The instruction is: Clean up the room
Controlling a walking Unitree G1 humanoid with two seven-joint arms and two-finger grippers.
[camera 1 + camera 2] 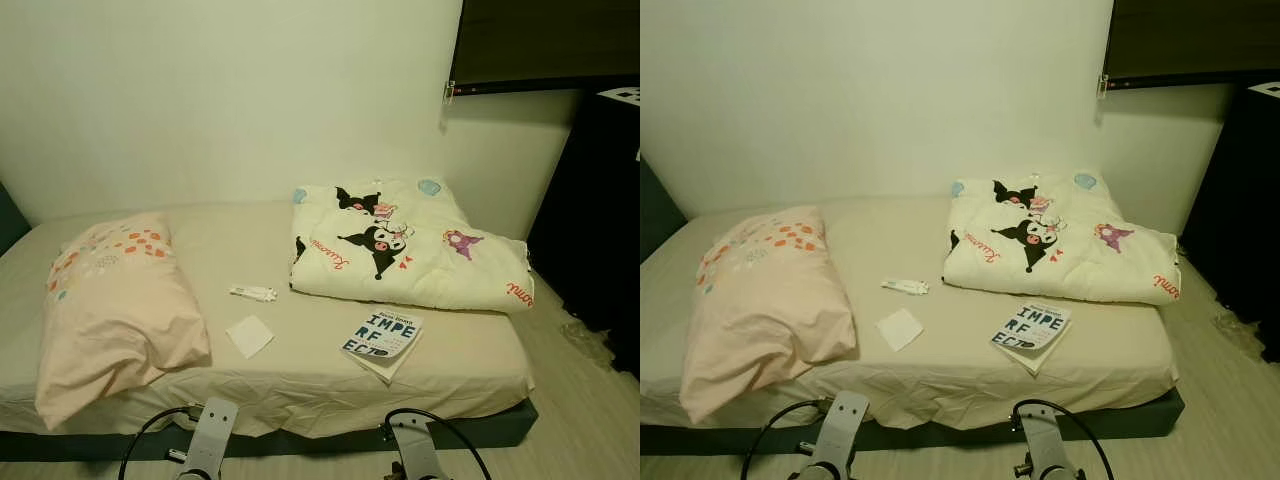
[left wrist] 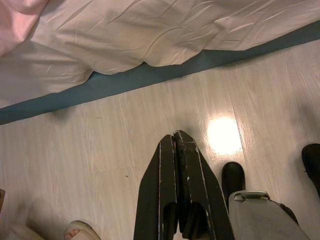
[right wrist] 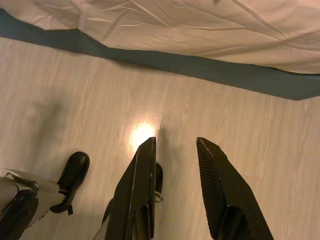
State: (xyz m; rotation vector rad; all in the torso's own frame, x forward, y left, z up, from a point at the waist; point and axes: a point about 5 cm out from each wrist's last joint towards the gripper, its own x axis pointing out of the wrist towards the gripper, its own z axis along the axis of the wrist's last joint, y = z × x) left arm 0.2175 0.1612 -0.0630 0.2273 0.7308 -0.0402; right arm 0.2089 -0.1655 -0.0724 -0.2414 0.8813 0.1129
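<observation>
I stand before the bed (image 1: 300,370) with both arms hanging over the floor, my left end effector (image 2: 175,142) closed on nothing and my right end effector (image 3: 175,147) open, so next I must reach the magazine (image 1: 382,338) (near the edge), the paper (image 1: 249,335) and the wrapper (image 1: 253,293).

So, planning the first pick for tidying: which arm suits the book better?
Probably right. The book lies on the bed's near edge toward the right arm, whose end effector is open; the left end effector is shut.
</observation>
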